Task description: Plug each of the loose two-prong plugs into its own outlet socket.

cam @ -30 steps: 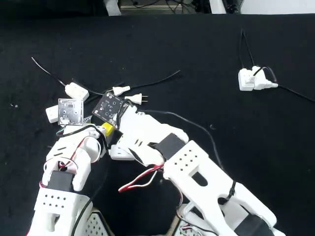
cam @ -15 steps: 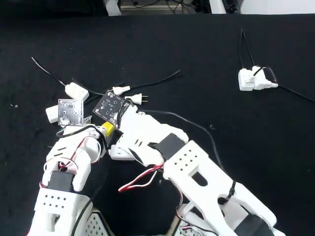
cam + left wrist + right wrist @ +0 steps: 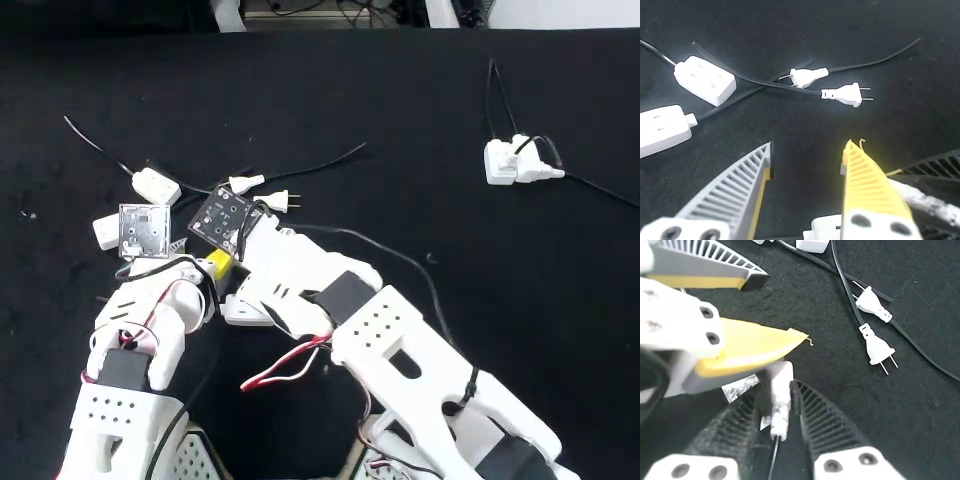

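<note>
Crouching side by side near-left on surface [image 3: 400,100] | left gripper [image 3: 808,145] fingers spread | right gripper [image 3: 777,390] fingers pinching white corded piece [image 3: 781,415] | 2 loose plugs [image 3: 278,201] just beyond | 2 free sockets [image 3: 155,185] left | 1 plugged pair [image 3: 515,160] far-right

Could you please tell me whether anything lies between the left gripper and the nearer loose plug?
Nothing visible does. Bare black table lies between the open left gripper and the nearer plug; the second plug sits just beyond, past a black cable.

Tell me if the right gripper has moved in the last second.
No. The right gripper has not shifted: in the high view its wrist stays beside the loose plug.
</note>
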Available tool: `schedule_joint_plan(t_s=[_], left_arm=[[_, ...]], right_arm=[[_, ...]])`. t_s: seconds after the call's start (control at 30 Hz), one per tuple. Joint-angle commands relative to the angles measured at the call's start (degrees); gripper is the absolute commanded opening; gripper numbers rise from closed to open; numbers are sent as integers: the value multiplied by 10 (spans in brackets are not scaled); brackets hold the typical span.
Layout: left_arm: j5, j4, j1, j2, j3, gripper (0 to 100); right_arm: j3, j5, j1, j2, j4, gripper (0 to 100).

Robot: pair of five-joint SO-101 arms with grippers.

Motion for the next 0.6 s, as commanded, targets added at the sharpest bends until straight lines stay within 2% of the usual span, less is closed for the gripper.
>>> schedule_joint_plan(t_s=[0.0,0.1,0.23,0.37,0.57], left_arm=[[-4,-3,0,4,-1,234],[-4,-2,-22,4,-7,234],[2,5,-98,4,-28,234],[62,34,-156,4,-42,234],[84,35,-179,4,-41,234]], right_arm=[[-46,-6,-7,-36,2,11],[-43,-9,-5,-34,4,11],[-47,-83,19,-33,19,11],[-28,-136,29,-27,24,11],[-31,-144,30,21,113,11]])
